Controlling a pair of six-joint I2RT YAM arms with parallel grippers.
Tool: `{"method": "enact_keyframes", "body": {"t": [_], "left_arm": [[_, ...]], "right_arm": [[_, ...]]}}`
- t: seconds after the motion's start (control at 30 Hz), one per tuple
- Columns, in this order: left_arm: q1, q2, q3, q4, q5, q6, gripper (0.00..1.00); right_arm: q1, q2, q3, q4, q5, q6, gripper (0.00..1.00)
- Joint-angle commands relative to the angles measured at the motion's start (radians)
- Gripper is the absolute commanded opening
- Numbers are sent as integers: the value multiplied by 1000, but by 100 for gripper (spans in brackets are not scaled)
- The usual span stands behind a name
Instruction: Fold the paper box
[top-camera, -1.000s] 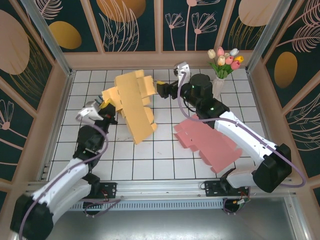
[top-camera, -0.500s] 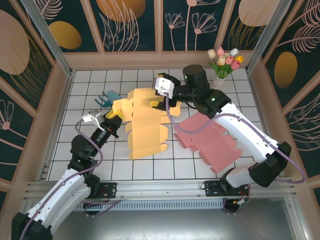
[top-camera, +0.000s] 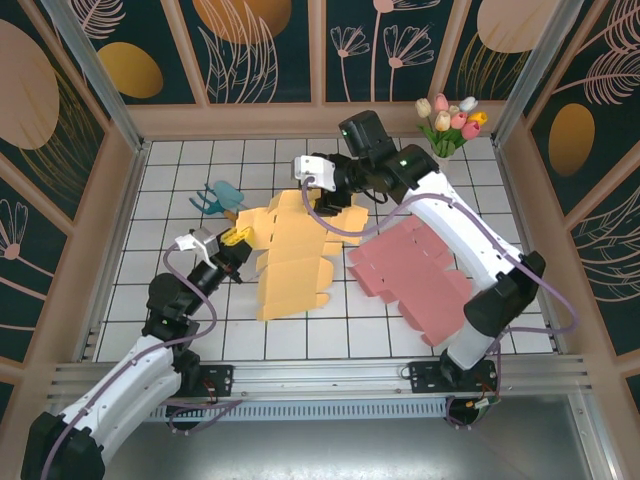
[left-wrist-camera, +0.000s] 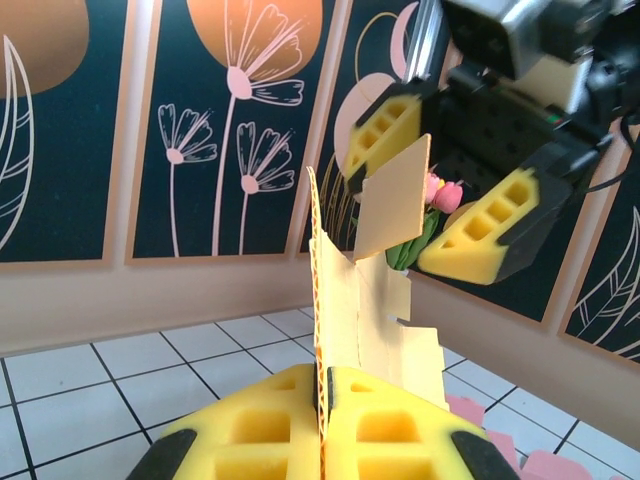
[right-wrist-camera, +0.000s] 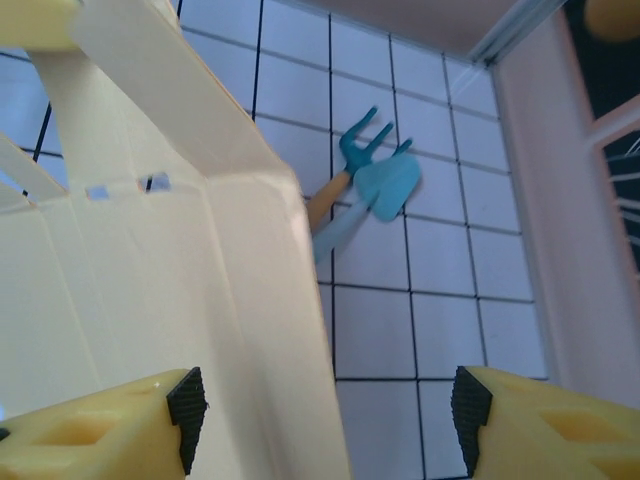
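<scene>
Left jaws are pressed together, their pads (left-wrist-camera: 250, 440) pinching the left edge of the yellow paper box (top-camera: 290, 262). In my left wrist view that edge stands up thin between them. Right jaws are spread. One pad (right-wrist-camera: 95, 430) is close against the sheet and the other is well off to the side. A small flap (left-wrist-camera: 393, 198) at the sheet's far end sits in the gap between them, and I cannot tell whether it touches either pad.

The box is an unfolded blank with creases and tabs, held up over the middle of the table (top-camera: 180, 160) and reaching toward the near edge. A pink blank (top-camera: 420, 285) lies flat just beside it on the right half of the table. A teal fork and trowel (top-camera: 218, 196) lie toward the far-left corner, just beyond the yellow sheet. A vase of tulips (top-camera: 447, 130) stands in the far-right corner.
</scene>
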Motion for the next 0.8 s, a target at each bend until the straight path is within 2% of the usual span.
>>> {"method": "enact_keyframes", "body": {"t": [0.0, 0.13, 0.23, 0.3, 0.6, 0.77], "left_arm": [[-1, -24, -25, 97, 24, 16, 0], [-1, -48, -28, 93, 23, 12, 0], [-1, -60, -28, 93, 24, 6, 0], [-1, -65, -34, 94, 19, 3, 0], [-1, -66, -28, 64, -8, 4, 0], [0, -85, -33, 62, -13, -4, 0]], "right_arm": [[-26, 37, 96, -139, -11, -41, 69], [-29, 110, 175, -264, 15, -62, 69], [-44, 116, 167, -269, -6, -69, 68], [-53, 120, 162, -277, -32, -68, 62], [-59, 98, 111, -306, -7, -65, 52], [-61, 66, 71, -312, -16, -66, 43]]}}
